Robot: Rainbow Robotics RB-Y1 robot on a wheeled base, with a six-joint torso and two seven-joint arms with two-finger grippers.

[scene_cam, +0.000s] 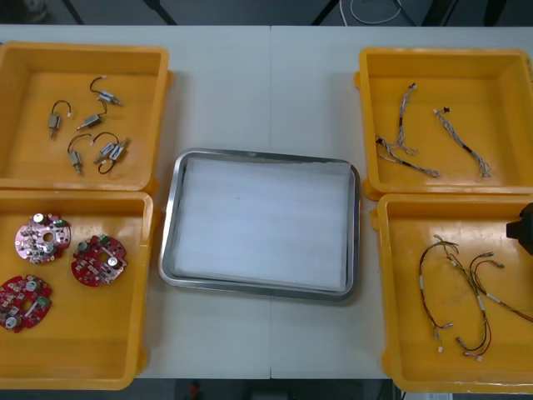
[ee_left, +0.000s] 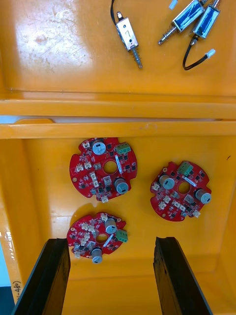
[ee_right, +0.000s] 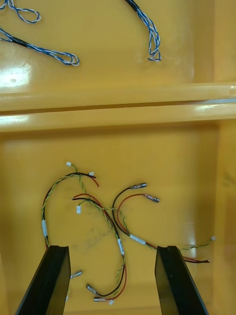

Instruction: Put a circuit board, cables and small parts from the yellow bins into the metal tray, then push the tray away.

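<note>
My right gripper [ee_right: 113, 281] hangs open above the near right yellow bin [scene_cam: 416, 333], over a tangle of red and yellow cables [ee_right: 105, 216], which also lies in that bin in the front view [scene_cam: 462, 292]. My left gripper [ee_left: 112, 278] hangs open above the near left yellow bin [scene_cam: 92, 342]. Three round red circuit boards lie in it: one [ee_left: 103, 169], a second [ee_left: 180, 189], and a third [ee_left: 97, 235] just beyond the left finger. The metal tray [scene_cam: 171, 242], white inside, sits between the bins with nothing in it.
Several small metal parts [scene_cam: 104, 150] with black leads lie in the far left bin [scene_cam: 25, 158]. Twisted blue and white cables [scene_cam: 408, 158] lie in the far right bin [scene_cam: 500, 92]. A black part of my right arm [scene_cam: 523, 227] shows at the right edge.
</note>
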